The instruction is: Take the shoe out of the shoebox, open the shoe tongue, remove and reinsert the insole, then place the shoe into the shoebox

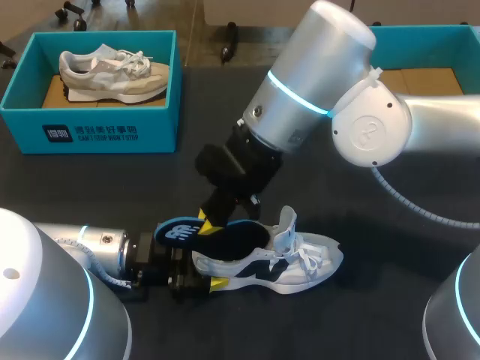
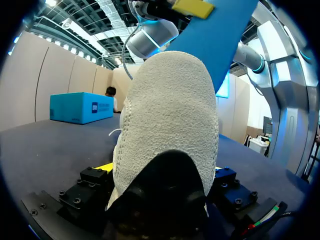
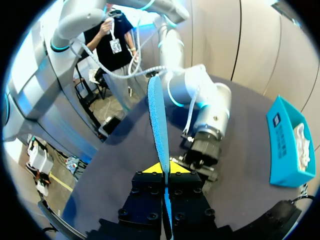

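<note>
Over shoe (image 1: pixel 300 268), right gripper (image 1: pixel 204 223) pinching logo-marked insole (image 1: pixel 225 238)

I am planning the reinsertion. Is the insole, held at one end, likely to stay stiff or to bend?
Probably fairly stiff: the insole stands nearly straight out of the right gripper. It looks thin, so likely light, and may flex when pushed into the shoe.

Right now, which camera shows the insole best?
The head view: most of the insole shows above the shoe, pinched by the right gripper. The right wrist view shows it edge-on; the left wrist view, only its blue underside.
</note>
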Controlling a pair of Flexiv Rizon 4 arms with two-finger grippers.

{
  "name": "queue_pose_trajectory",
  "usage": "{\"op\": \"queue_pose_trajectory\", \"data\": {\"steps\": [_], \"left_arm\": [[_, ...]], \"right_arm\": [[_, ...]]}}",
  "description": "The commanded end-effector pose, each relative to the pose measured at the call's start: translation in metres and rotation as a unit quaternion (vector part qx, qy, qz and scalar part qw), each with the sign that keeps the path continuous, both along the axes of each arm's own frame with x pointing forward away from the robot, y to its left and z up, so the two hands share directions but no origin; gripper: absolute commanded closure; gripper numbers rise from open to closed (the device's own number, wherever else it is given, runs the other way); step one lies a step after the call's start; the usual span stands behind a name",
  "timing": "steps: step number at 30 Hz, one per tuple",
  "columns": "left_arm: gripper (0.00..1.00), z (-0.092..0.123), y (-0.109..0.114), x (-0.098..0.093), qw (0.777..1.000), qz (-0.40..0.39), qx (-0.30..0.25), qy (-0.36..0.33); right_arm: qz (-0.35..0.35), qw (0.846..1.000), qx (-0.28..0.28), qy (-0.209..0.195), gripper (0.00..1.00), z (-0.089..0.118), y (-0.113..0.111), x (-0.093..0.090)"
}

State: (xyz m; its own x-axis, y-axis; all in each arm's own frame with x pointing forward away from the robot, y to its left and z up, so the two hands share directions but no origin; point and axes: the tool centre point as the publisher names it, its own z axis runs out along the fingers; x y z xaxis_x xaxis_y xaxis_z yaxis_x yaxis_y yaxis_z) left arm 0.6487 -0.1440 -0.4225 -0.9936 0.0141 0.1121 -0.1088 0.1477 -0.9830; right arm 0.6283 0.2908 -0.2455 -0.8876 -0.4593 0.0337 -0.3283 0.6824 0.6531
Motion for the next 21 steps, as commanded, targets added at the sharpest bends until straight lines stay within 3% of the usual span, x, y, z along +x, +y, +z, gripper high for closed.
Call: {"op": "queue_pose_trajectory", "data": {"steps": [1, 6, 8, 21], "left_arm": [[1.0, -0.002, 0.0, 0.0, 1.0, 0.001, -0.001, -0.001], [1.0, -0.002, 0.0, 0.0, 1.0, 0.001, -0.001, -0.001], [1.0, -0.002, 0.0, 0.0, 1.0, 0.001, -0.001, -0.001], [1.0, -0.002, 0.0, 0.0, 1.0, 0.001, -0.001, -0.001]], "right_arm": [[0.02, 1.0, 0.024, -0.004, 1.0, 0.016, 0.009, -0.001], [0.042, 0.998, 0.039, -0.003, 1.0, 0.042, 0.021, -0.001], [0.017, 0.998, 0.051, 0.033, 1.0, 0.055, 0.02, 0.003], [0.017, 0.998, 0.051, 0.033, 1.0, 0.055, 0.02, 0.003]]}}
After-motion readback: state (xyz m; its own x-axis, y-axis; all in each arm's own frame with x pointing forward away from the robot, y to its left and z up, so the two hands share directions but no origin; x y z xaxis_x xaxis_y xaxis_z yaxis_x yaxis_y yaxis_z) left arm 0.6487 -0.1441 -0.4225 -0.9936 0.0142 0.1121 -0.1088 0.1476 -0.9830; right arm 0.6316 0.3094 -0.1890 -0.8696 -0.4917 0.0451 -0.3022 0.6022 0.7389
